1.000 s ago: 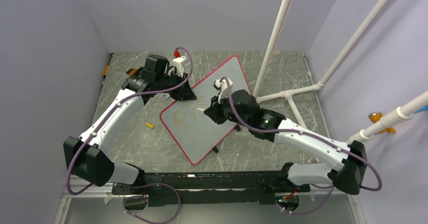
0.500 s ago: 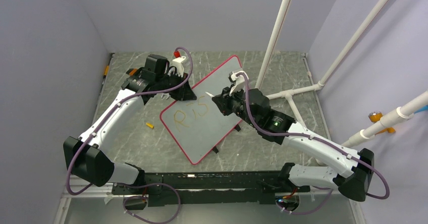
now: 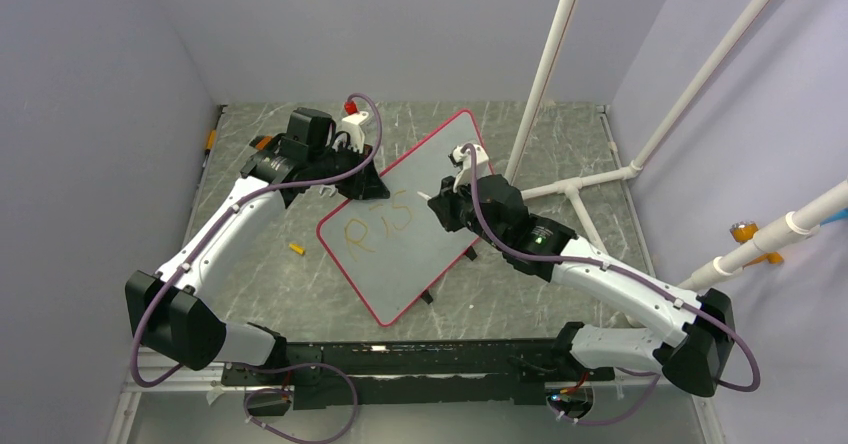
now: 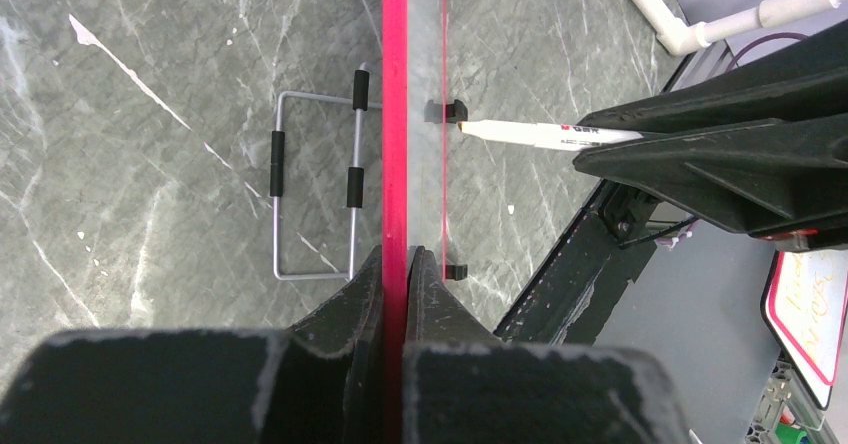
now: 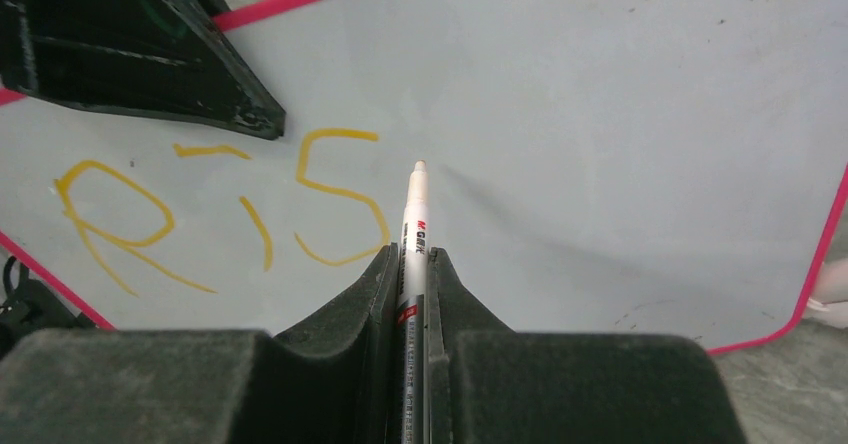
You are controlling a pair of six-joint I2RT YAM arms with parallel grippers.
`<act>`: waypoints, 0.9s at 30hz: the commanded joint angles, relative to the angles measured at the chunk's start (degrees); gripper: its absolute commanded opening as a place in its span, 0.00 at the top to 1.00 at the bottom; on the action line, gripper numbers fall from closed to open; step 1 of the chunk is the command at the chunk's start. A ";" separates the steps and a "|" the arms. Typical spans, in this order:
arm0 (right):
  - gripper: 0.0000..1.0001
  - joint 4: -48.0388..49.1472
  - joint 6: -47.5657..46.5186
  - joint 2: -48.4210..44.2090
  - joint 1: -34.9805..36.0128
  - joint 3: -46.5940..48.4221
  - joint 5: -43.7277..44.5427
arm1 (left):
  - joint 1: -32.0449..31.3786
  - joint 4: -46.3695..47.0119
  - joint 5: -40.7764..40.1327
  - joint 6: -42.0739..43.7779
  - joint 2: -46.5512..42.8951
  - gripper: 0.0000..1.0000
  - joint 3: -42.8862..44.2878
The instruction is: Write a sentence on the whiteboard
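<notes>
The whiteboard (image 3: 400, 259) sat at the middle of the table (image 3: 560, 134), turned like a diamond and propped at a tilt on a wire stand (image 4: 315, 179). Its face was pale grey-white with a thin red-pink rim, rounded corners and small black clips (image 4: 445, 111) along one edge. The sentence (image 5: 230, 214) was only begun: three thin, wobbly orange-yellow marks reading roughly "R i S", lying toward 9 o'clock of the board's centre in the top view.

The left gripper (image 4: 400, 259) was pressed together on the red rim, pinching the board's edge at about 11 o'clock of its centre. The right gripper (image 5: 412, 259) was closed on a slim white marker (image 5: 417, 214), which stuck out between the fingers with its tip just past the "S", toward 3 o'clock of the letters in the right wrist view. Whether the tip touched the face could not be told.

A small orange-yellow piece (image 3: 296, 249) lay on the table at about 8 o'clock of the board, apart from it. White pipes (image 3: 575, 179) stood at 2 to 3 o'clock, near the board's far corner. From above, the right arm lay across the board's 3 o'clock side, and the left gripper's body hid part of its 11 o'clock edge.
</notes>
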 commanded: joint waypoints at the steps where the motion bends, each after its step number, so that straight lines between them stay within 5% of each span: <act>1: 1.00 0.71 0.92 0.14 -0.65 -0.27 -1.35 | -0.25 3.96 -9.22 7.39 -0.29 1.00 0.65; 27: 1.00 2.24 -0.27 3.97 -4.25 0.95 -1.02 | -0.29 4.17 -8.82 7.41 -0.24 1.00 0.63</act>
